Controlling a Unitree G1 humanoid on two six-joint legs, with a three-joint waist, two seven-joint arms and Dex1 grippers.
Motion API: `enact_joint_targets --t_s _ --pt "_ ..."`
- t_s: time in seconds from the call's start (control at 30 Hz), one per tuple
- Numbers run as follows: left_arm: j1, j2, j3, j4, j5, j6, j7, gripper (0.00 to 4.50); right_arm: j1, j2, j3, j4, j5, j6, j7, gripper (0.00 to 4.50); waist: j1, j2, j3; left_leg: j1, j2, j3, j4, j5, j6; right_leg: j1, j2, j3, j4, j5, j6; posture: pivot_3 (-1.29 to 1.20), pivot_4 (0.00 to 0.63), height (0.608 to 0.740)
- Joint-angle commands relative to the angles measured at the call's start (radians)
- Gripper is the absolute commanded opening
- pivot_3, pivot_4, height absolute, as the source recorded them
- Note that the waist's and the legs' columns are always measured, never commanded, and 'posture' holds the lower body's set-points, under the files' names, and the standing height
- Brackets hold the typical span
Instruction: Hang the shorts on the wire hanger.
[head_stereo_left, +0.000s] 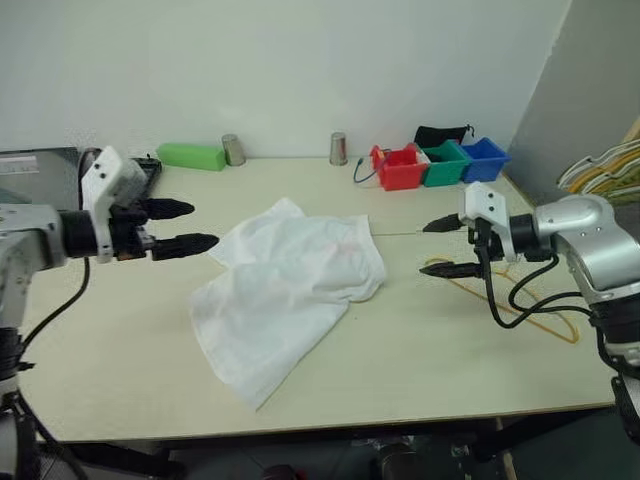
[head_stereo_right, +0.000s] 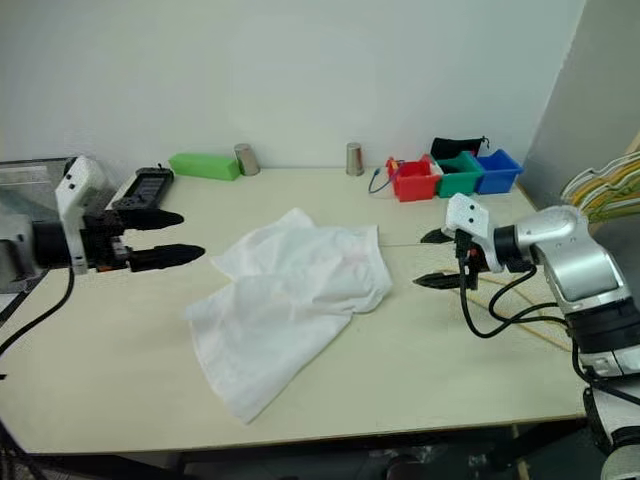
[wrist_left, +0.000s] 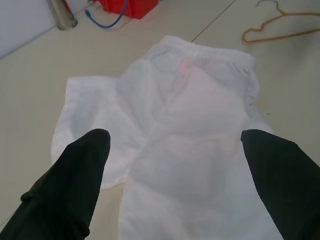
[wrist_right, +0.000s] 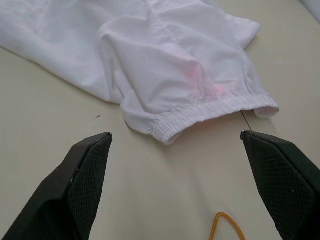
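The white wrinkled shorts lie flat in the middle of the cream table, a faint pink mark near the elastic waistband. The thin yellow-orange wire hanger lies flat on the table at the right, partly hidden behind my right arm; its hook shows in the left wrist view. My left gripper hovers open left of the shorts, above the table. Right of the waistband my right gripper hovers open, near the hanger. Neither holds anything.
Red, green and blue bins stand at the back right with a black item behind them. Two metal cups and a green box line the back edge. A bunch of hangers hangs beyond the table's right side.
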Motion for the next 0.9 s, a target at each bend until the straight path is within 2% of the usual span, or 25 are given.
enact_joint_targets --t_s 0.03,0.27,0.37,0.47,0.57,0.7,0.9 --pt "0.019 0.005 0.053 -0.054 -0.015 -0.01 0.016 4.5 -0.036 0.01 -0.024 -0.01 -0.004 -0.025 -0.001 4.36 0.011 0.0 0.0 0.0 0.0 0.0 0.0 0.0 0.0 0.0 0.0 0.0 0.0 0.0 0.0 0.06 0.006 0.74" --pt "0.056 -0.025 0.06 -0.141 -0.027 0.008 0.075 4.5 -0.022 0.014 -0.02 0.01 -0.028 -0.042 0.002 4.36 0.049 -0.001 0.009 -0.001 0.0 0.001 0.001 0.0 0.0 0.0 0.0 0.0 0.0 0.0 0.0 0.08 0.051 0.74" --pt "0.145 -0.069 0.111 -0.27 -0.116 0.117 0.126 4.5 -0.003 0.009 -0.01 0.016 -0.051 -0.081 0.004 4.36 0.056 0.0 0.013 -0.001 0.0 0.002 0.0 0.0 0.0 -0.001 0.0 0.001 -0.001 0.0 0.0 0.06 0.033 0.74" --pt "0.291 -0.113 0.1 -0.462 -0.168 0.151 0.148 4.5 -0.023 0.033 0.01 0.083 -0.058 -0.066 0.025 4.36 0.06 0.0 0.014 -0.002 0.001 0.004 0.0 0.0 0.0 -0.002 -0.001 0.003 -0.001 0.0 -0.001 0.08 0.052 0.74" --pt "0.357 -0.137 0.115 -0.553 -0.196 0.166 0.181 4.5 -0.055 0.057 0.031 0.161 -0.073 -0.037 0.045 4.36 0.062 -0.006 0.026 -0.001 0.002 0.006 0.0 0.0 0.0 -0.003 -0.001 0.004 0.0 0.0 -0.002 0.08 0.061 0.74" --pt "0.538 -0.116 0.102 -0.661 -0.141 0.087 0.138 4.5 -0.088 0.09 0.084 0.286 -0.107 -0.032 0.1 4.36 0.061 -0.002 0.029 -0.001 0.002 0.008 0.0 0.0 0.0 -0.003 0.0 0.005 0.0 0.0 -0.002 0.09 0.063 0.74" --pt "0.654 -0.138 0.064 -0.62 -0.038 -0.048 0.138 4.5 -0.182 0.223 0.105 0.54 -0.143 0.068 0.084 4.36 0.065 0.0 0.031 0.0 0.002 0.009 0.0 0.0 0.0 -0.003 0.0 0.005 0.0 0.003 -0.006 0.1 0.064 0.74"
